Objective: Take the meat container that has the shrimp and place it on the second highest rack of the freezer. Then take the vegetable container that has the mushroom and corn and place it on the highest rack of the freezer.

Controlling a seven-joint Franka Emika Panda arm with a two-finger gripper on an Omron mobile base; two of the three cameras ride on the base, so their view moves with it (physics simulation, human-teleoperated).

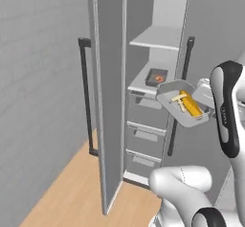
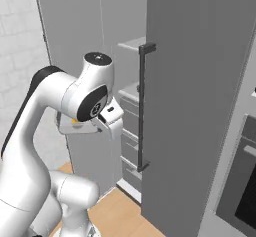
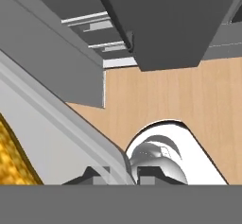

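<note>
The vegetable container point(image 1: 184, 107) is a grey tray with yellow corn point(image 1: 191, 105) and a pale mushroom point(image 1: 179, 100) inside. It hangs tilted in the air just in front of the open freezer, below the highest rack point(image 1: 158, 38). My gripper point(image 1: 205, 91) is shut on its right rim, partly hidden behind my forearm. In the hand view the container's rim point(image 3: 71, 124) runs between the fingertips point(image 3: 99, 175), with the corn point(image 3: 12, 159) at the lower left. The meat container point(image 1: 157, 76) with the pink shrimp sits on the second highest rack point(image 1: 139, 81).
The left freezer door point(image 1: 110, 101) stands open toward me, close to the tray's left. The right door point(image 2: 200, 106) with its dark handle point(image 2: 144, 106) stands on the other side. Drawers point(image 1: 146, 125) fill the freezer's lower part. A wooden floor point(image 1: 72, 192) lies below.
</note>
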